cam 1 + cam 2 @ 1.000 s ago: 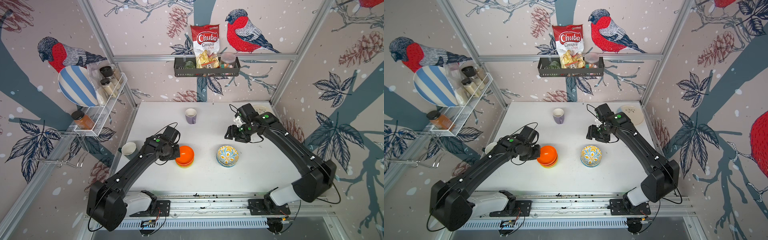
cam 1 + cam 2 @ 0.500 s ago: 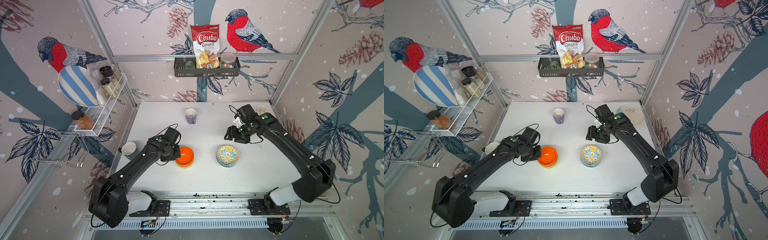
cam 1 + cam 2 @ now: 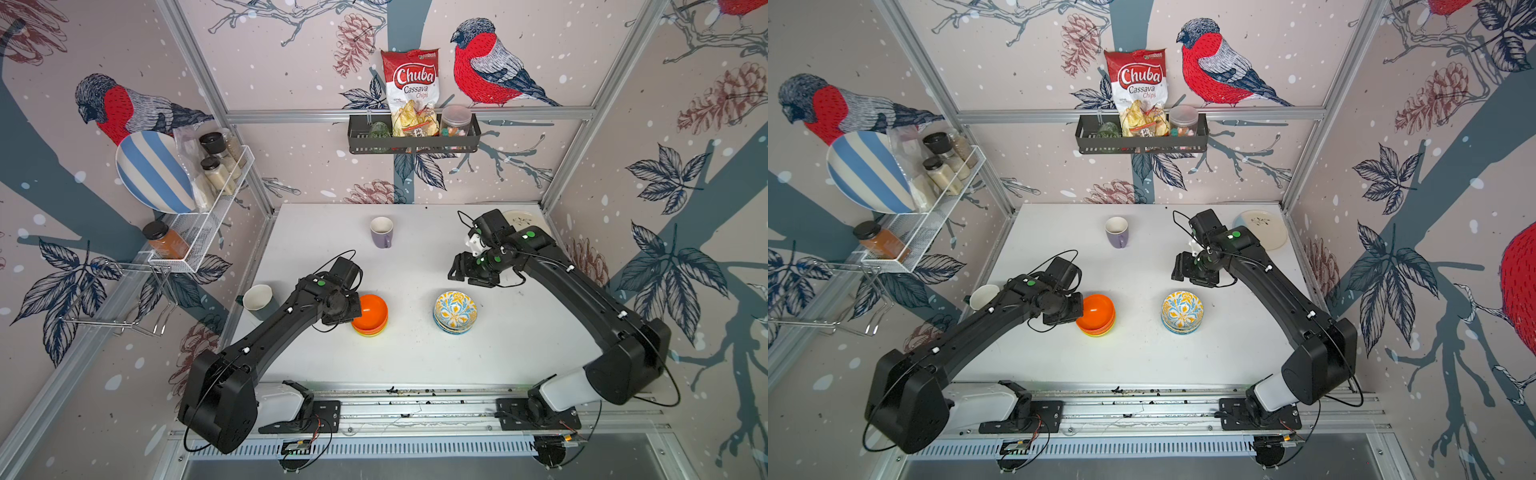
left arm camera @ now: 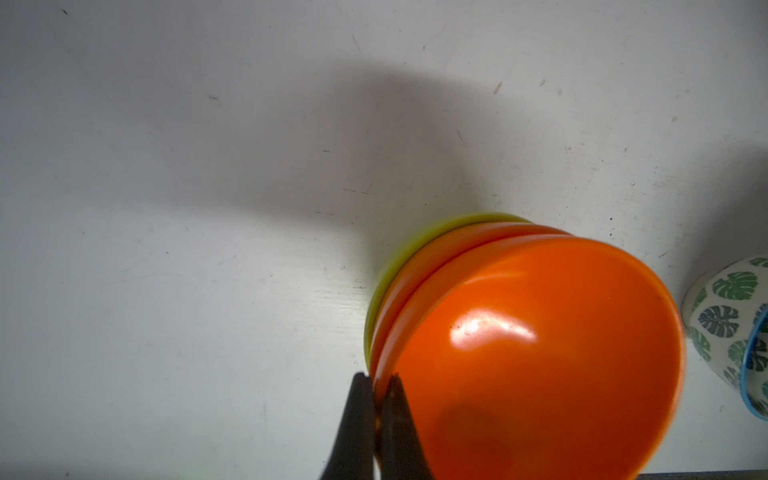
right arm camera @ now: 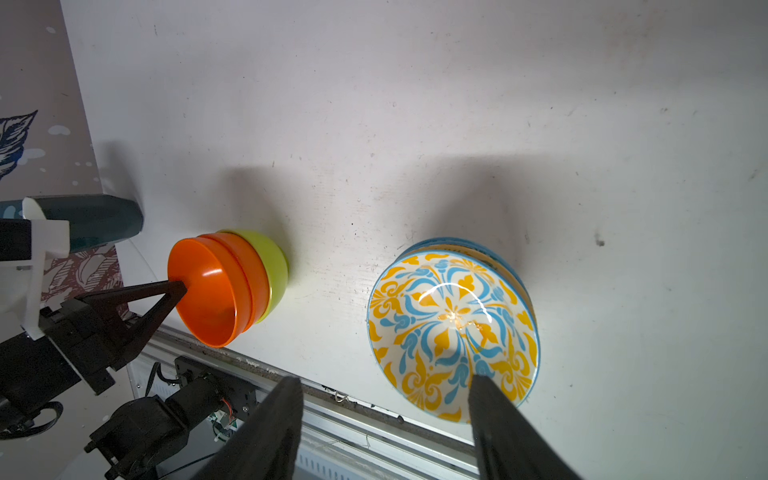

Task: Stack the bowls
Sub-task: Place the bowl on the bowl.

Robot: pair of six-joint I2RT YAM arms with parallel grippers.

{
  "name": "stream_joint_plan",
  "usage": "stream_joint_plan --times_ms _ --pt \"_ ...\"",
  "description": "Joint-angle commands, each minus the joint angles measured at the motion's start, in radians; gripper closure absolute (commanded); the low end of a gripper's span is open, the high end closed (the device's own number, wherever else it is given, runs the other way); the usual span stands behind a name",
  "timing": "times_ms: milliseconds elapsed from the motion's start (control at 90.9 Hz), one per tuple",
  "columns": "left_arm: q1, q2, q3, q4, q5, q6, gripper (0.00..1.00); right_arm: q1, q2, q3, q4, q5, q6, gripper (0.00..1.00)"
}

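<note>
Left of the table's middle stands a stack of bowls in both top views: a glossy orange bowl on a second orange one, with a lime green bowl at the bottom. My left gripper is shut on the top orange bowl's left rim, one finger inside and one outside. To the right stands a second stack topped by a yellow and blue floral bowl. A leaf-print bowl wall shows at its side. My right gripper hangs open above the table just behind that stack, empty.
A purple mug stands at the back centre. A dark cup sits at the table's left edge beside my left arm. A cream plate lies in the back right corner. A wire rack juts from the left wall.
The left arm's rear links have shifted slightly while its gripper stays on the orange bowl's rim. The right arm and both stacks have not moved.
</note>
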Motion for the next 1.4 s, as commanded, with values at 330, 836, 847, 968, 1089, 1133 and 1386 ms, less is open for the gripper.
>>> stream_joint_plan --times_ms 330,836,847,968,1089,1133,1386 --pt "0.003 -0.009 -0.006 0.030 -0.001 -0.003 1.00 0.001 0.003 0.003 0.006 -0.009 -0.023 0.35" --pt "0.004 -0.011 -0.003 0.030 0.014 0.004 0.85 -0.001 0.007 0.001 -0.003 -0.003 -0.025 0.35" --pt "0.004 -0.011 -0.003 0.030 0.016 0.004 0.85 -0.001 0.007 0.001 -0.003 -0.002 -0.025 0.35" --pt "0.003 -0.003 -0.002 0.035 0.025 0.005 0.85 0.000 0.008 0.004 -0.002 -0.003 -0.024 0.35" --pt "0.004 0.007 -0.004 0.038 0.032 0.006 0.85 -0.001 0.008 0.002 -0.003 -0.003 -0.026 0.35" --pt "0.003 0.010 -0.003 0.039 0.033 0.008 0.86 0.000 0.005 0.002 -0.003 -0.003 -0.026 0.35" --pt "0.004 0.012 -0.005 0.041 0.040 0.008 0.87 0.001 0.010 0.000 -0.002 -0.006 -0.026 0.35"
